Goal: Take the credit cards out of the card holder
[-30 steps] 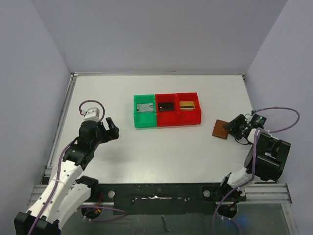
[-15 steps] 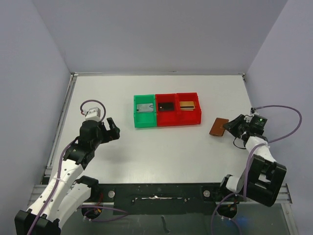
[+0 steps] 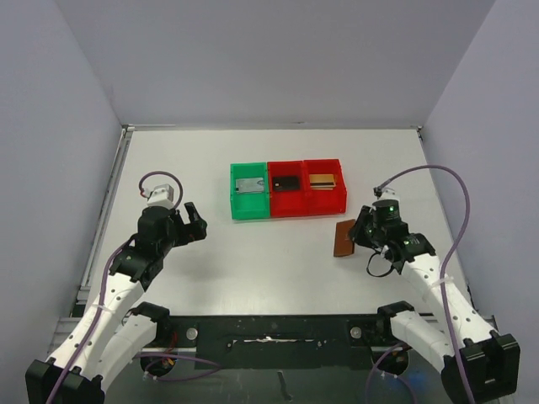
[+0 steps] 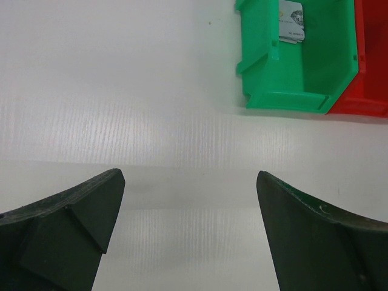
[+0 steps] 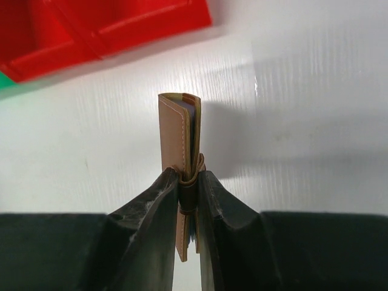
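The brown card holder is folded closed and held on edge a little in front of the right red bin. My right gripper is shut on it. In the right wrist view both fingers pinch the card holder at its strap, and the right gripper shows no card edge sticking out. A gold-yellow credit card lies in the right red bin, a black one in the middle bin, a silver one in the green bin. My left gripper stands open over bare table, left of the bins.
Three joined bins stand mid-table: a green bin and two red bins. The green bin lies ahead and right of the left gripper. Grey walls close in the white table on three sides.
My right gripper closed on the card holder and carried it left from the table's right edge toward the bins, turning it on edge. The left arm stayed still.
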Robot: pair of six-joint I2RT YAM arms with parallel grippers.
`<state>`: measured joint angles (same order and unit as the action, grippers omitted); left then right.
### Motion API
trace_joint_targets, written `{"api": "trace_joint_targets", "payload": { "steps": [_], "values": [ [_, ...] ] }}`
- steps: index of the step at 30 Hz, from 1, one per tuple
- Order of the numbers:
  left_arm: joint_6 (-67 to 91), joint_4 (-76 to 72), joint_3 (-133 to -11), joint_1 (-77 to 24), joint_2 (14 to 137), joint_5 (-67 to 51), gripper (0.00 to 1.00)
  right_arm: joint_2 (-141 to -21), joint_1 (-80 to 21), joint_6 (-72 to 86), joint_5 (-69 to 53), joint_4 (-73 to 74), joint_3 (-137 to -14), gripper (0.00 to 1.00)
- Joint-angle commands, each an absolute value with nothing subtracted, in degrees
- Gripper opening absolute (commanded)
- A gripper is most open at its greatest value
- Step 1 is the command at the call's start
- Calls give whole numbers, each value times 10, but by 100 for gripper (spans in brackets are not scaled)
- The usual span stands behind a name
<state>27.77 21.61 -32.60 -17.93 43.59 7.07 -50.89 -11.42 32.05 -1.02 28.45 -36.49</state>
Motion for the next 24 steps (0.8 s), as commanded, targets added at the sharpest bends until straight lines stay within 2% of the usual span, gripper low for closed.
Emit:
{"api": "trace_joint_targets", "payload": {
  "steps": [1,6,11,16,20,24],
  "values": [
    [270,189,-350,-181,431,73,91,-538,-214,375,118,377,-409,17],
    [277,201,-354,-181,417,105,91,-597,-350,432,240,414,-450,17],
    [287,228,-359,-181,394,164,91,-730,-468,473,334,465,-526,18],
    [322,278,-374,-180,358,271,91,-849,-542,462,333,447,-597,23],
    [350,310,-374,-180,321,348,91,-916,-582,456,300,416,-642,34],
    [362,314,-365,-180,274,378,91,-887,-591,427,191,272,-623,54]
  ]
}}
